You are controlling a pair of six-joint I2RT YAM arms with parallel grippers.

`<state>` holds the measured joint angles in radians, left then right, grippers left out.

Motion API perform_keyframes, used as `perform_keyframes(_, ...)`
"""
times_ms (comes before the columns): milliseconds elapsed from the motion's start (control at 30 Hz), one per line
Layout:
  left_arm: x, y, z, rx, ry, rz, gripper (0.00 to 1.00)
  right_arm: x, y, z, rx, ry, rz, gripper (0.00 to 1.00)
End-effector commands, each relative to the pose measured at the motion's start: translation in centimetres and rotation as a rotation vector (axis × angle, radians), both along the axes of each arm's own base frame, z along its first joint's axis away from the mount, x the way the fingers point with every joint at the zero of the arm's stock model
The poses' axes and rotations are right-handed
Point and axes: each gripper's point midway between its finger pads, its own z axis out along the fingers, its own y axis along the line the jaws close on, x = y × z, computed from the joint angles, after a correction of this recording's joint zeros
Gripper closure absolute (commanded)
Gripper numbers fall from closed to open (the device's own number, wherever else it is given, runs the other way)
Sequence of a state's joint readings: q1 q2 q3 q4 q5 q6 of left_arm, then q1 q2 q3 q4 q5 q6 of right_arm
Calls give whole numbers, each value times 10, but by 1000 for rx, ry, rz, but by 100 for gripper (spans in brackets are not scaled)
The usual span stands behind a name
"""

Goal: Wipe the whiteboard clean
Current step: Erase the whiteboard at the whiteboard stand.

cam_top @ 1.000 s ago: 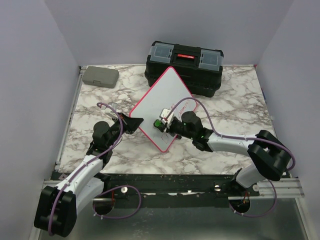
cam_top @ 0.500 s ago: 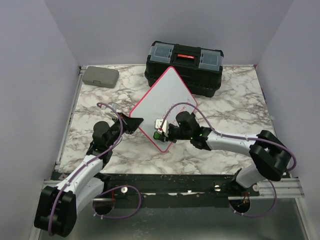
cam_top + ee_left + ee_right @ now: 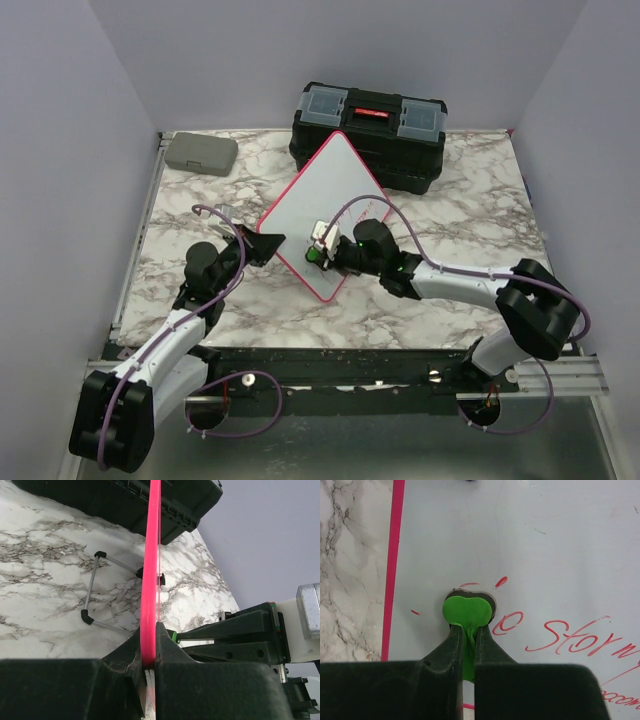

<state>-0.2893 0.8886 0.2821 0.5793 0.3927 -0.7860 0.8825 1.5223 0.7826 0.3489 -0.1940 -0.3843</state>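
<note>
The whiteboard (image 3: 320,190) stands tilted on one corner, white with a pink frame. My left gripper (image 3: 268,245) is shut on its left corner; in the left wrist view the pink frame edge (image 3: 150,555) runs up from between my left gripper's (image 3: 149,630) jaws. My right gripper (image 3: 322,250) is shut on a green eraser (image 3: 468,612) and presses it flat on the board face (image 3: 545,540) near the lower left edge. Red handwriting (image 3: 570,637) lies to the right of the eraser, with a few red specks beside it.
A black toolbox (image 3: 368,135) stands right behind the board and also shows in the left wrist view (image 3: 125,500). A small grey case (image 3: 201,153) lies at the far left. The board's wire stand with black feet (image 3: 92,595) rests on the marble table.
My right gripper has slid the eraser leftward over the board's lower part, first down and then a little back up. My left gripper has kept its hold on the frame.
</note>
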Motion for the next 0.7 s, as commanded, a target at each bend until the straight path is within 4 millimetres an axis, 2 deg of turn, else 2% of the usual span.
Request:
perform_keyframes(0,-9,-11,8,-2,-22,-72,100,-6,30,18,57,-43,83,99)
perform_keyframes(100,-9,-11,9,-3,-24,-73,100,-28,33,8,32,-53,162,99)
perform_keyframes(233,-8,-11,8,-1,-25,-71,100,-47,26,-4,-18,-33,245,99)
perform_keyframes(467,-9,-10,8,1,-25,-72,100,-58,2,-46,-160,-10,259,99)
perform_keyframes(567,-9,-10,7,4,-24,-70,100,-48,-9,-51,-187,-24,176,99)
perform_keyframes(667,-10,-10,6,4,-24,-70,100,-21,-16,-37,-176,-59,46,100)
